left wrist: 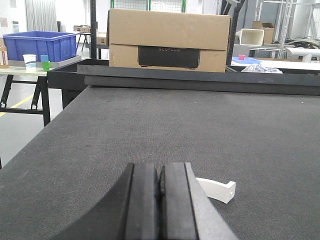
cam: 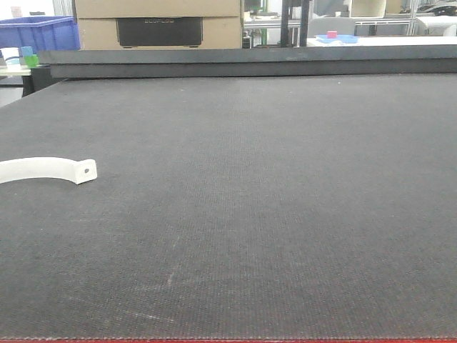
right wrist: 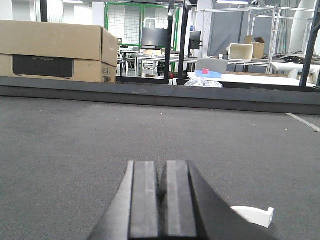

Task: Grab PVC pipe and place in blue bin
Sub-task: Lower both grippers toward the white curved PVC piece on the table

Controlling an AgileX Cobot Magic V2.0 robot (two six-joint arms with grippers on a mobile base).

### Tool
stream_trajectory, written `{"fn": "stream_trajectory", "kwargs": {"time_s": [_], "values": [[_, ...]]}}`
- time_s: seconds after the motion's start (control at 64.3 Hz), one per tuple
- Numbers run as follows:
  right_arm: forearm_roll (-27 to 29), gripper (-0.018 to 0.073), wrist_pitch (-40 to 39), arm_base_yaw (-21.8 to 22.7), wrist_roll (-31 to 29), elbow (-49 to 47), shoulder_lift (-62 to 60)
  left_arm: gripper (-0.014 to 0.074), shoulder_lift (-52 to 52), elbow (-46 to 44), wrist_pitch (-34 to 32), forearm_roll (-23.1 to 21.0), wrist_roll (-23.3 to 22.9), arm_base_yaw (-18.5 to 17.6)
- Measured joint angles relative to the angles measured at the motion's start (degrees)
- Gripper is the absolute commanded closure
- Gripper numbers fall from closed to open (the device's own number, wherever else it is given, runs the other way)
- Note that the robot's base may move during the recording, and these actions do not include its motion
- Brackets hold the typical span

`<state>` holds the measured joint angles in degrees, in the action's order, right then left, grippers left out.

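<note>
On the dark woven desk [cam: 285, 214], the PVC pipe [cam: 43, 170] lies flat near the left side. It is an off-white arc whose squared-off, pierced end points toward the middle, while its other end runs out of the front view. From the left wrist it shows just right of the left claw [left wrist: 160, 172], a little ahead of the tips and not touching them. The pads of that claw are pressed together with nothing between them. The right claw [right wrist: 162, 172] is likewise closed on nothing. A white piece [right wrist: 255, 216] lies low beside it on its right, and I cannot tell whether this is the same pipe.

Around the pipe the mat is bare on every visible side, and open surface stretches to the far edge. A raised black rail [cam: 250, 63] runs along that whole edge. A cardboard box [left wrist: 167, 42] with a dark panel stands behind the rail, left of centre. The blue bin [left wrist: 37, 45] sits beyond the desk's far-left corner on a separate side desk [left wrist: 15, 70], with a floor gap between the two. A white cup [left wrist: 30, 60] and a green cup [left wrist: 46, 65] stand in front of the bin. A red strip [cam: 228, 340] marks the desk's near edge.
</note>
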<state>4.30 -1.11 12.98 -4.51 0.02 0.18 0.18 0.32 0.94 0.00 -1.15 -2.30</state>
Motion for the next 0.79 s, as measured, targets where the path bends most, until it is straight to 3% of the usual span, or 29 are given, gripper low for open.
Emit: {"fn": "stream_trajectory", "kwargs": {"time_s": [0.373, 0.607, 0.794], "values": [[0.00, 0.0727, 0.00, 0.00, 0.00, 0.00, 0.00, 0.0707, 0.00, 0.00, 0.00, 0.00, 0.00, 0.00], [-0.13, 0.0727, 0.00, 0.00, 0.00, 0.00, 0.00, 0.0707, 0.00, 0.00, -2.85, 2.31, 0.00, 0.00], [-0.22, 0.0727, -5.00, 0.00, 0.00, 0.00, 0.00, 0.0707, 0.00, -0.32, -2.26, -3.79, 0.00, 0.00]]}}
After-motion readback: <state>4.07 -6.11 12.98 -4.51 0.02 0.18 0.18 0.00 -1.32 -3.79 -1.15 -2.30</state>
